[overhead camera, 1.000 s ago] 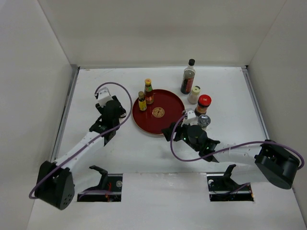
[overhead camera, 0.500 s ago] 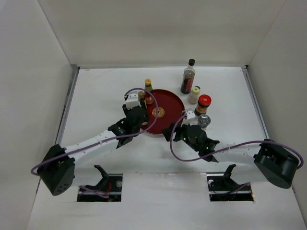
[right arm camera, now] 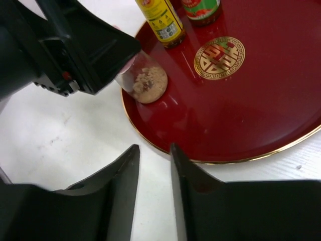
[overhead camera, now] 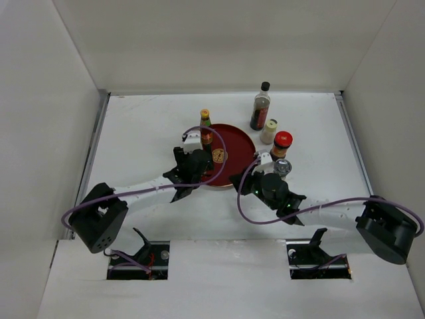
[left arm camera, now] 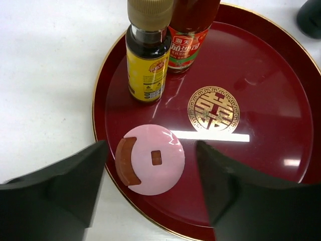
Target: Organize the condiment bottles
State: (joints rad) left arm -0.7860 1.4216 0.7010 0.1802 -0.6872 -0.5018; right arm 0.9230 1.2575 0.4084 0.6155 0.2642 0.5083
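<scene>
A pink-capped jar [left arm camera: 153, 159] of brown granules [right arm camera: 145, 83] stands on the round red tray [left arm camera: 266, 100] near its left rim. My left gripper [left arm camera: 151, 156] is open, one jaw on each side of the jar and clear of it. Just behind stand a small yellow bottle [left arm camera: 147, 60] and an orange-capped brown bottle [overhead camera: 206, 126]. My right gripper [right arm camera: 153, 150] is empty and still closing, over the table at the tray's near edge. To the tray's right stand a tall dark bottle [overhead camera: 260, 106], a cream bottle [overhead camera: 269, 131], a red-lidded jar [overhead camera: 281, 144] and a grey-lidded jar [overhead camera: 282, 167].
The right half of the tray [overhead camera: 240, 141] is bare, with a gold emblem [left arm camera: 213, 109] at its centre. The left arm [overhead camera: 143, 189] lies across the table left of the tray. White walls close in the table on three sides.
My left arm has swung right from the open table to the tray's left edge, and its jaws now stand apart around the pink-capped jar. The right arm has barely moved.
</scene>
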